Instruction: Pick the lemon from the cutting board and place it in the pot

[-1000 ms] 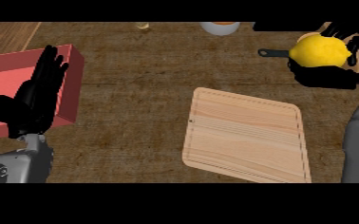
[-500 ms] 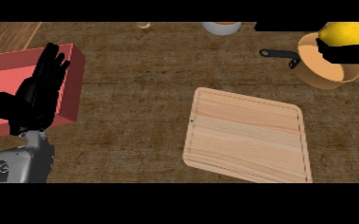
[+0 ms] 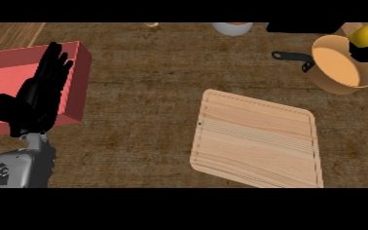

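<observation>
The yellow lemon (image 3: 360, 35) shows only in part at the right edge, just above the far rim of the copper pot (image 3: 335, 66). The pot has an orange inside and a black handle (image 3: 290, 56) pointing left. My right hand (image 3: 361, 52) is almost wholly outside the picture; a dark sliver of it lies under the lemon, still round it. The wooden cutting board (image 3: 257, 138) lies bare at the lower middle. My left hand (image 3: 37, 97) rests open at the left, fingers up, over the red box.
A red box (image 3: 76, 85) sits at the left edge under the left hand. At the counter's back edge stand a white bowl (image 3: 232, 28), a small pale object (image 3: 152, 25) and a black object (image 3: 302, 27).
The right hand has carried the lemon further right and up, from over the pot to the picture's right edge, so the pot's inside now shows. The left hand has not moved.
</observation>
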